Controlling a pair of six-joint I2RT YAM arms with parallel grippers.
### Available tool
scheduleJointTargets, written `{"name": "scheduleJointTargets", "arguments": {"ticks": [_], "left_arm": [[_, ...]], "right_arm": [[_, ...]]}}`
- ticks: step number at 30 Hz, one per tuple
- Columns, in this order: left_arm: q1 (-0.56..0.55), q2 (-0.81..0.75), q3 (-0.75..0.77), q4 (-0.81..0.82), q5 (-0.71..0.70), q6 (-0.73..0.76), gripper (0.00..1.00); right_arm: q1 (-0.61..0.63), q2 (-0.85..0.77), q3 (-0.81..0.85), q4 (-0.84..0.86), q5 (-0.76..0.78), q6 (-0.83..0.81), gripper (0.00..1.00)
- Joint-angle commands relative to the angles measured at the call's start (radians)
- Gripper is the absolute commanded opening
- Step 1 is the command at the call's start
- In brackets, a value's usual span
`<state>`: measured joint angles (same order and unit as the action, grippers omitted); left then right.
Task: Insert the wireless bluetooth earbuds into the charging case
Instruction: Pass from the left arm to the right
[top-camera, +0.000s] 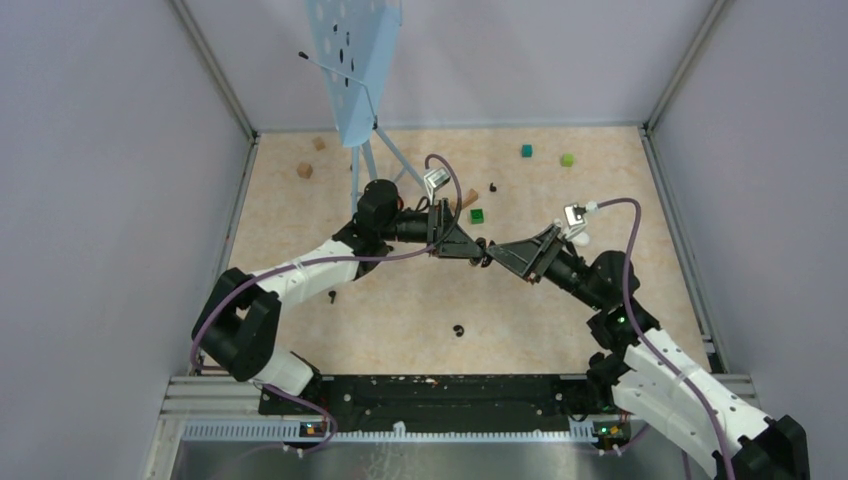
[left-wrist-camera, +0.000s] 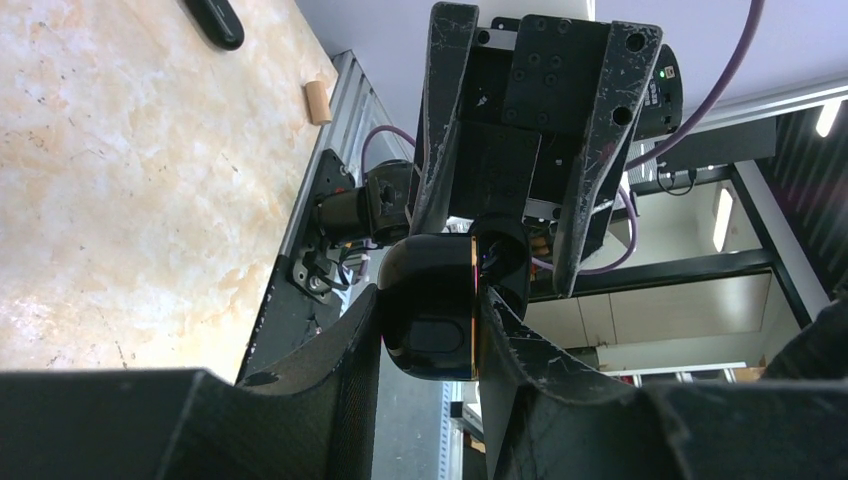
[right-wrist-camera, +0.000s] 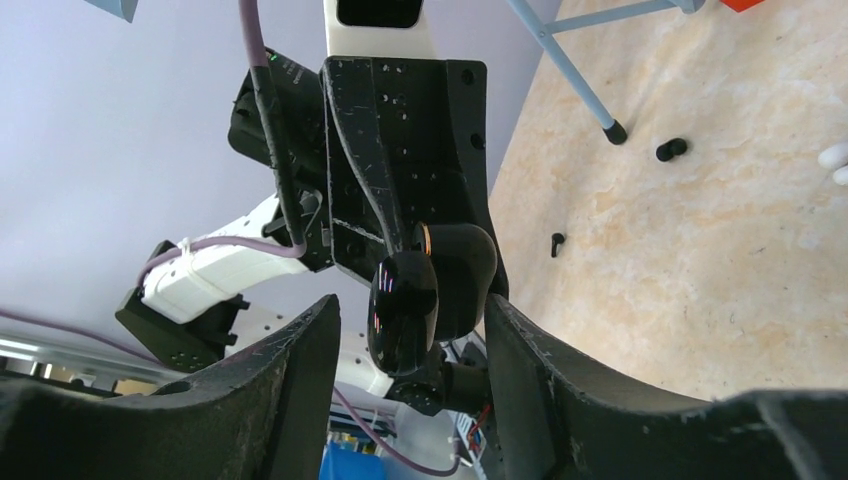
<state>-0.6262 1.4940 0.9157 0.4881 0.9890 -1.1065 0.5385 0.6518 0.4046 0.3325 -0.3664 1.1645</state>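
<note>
The charging case is glossy black with a thin gold seam, and my left gripper is shut on it, holding it above the table's middle. In the right wrist view the charging case hangs with its lid swung partly away. My right gripper is open around it, and the left finger is clearly off it. Black earbuds lie loose on the table: one near the front, one farther back and one by the left arm. A white bud shows at the right wrist view's edge.
A blue perforated stand on thin legs rises at the back centre-left. Small blocks are scattered behind the arms: dark green, teal, light green and wooden. A metal rail runs along the near edge.
</note>
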Motion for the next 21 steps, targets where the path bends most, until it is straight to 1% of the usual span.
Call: {"name": "scheduleJointTargets", "arguments": {"ticks": [1,6,13,15,19,21], "left_arm": [[0.003,-0.046,-0.013,0.081,0.024,-0.013,0.0],[0.003,-0.048,-0.021,0.087,0.022,-0.015,0.0],[0.003,-0.043,-0.033,0.104,0.025,-0.025,0.0],[0.003,-0.043,-0.034,0.105,0.026,-0.026,0.0],[0.003,-0.039,-0.034,0.106,0.028,-0.029,0.0],[0.003,-0.038,-0.033,0.107,0.028,-0.029,0.0]], "right_arm": [[-0.002,0.028,-0.002,0.111,-0.023,0.03,0.52],[-0.003,0.036,-0.012,0.134,-0.019,0.053,0.45],[-0.003,0.052,-0.039,0.167,-0.031,0.088,0.38],[-0.003,0.054,-0.034,0.154,-0.031,0.083,0.38],[-0.003,0.067,-0.024,0.143,-0.034,0.082,0.31],[-0.003,0.073,-0.022,0.143,-0.034,0.083,0.26]]}}
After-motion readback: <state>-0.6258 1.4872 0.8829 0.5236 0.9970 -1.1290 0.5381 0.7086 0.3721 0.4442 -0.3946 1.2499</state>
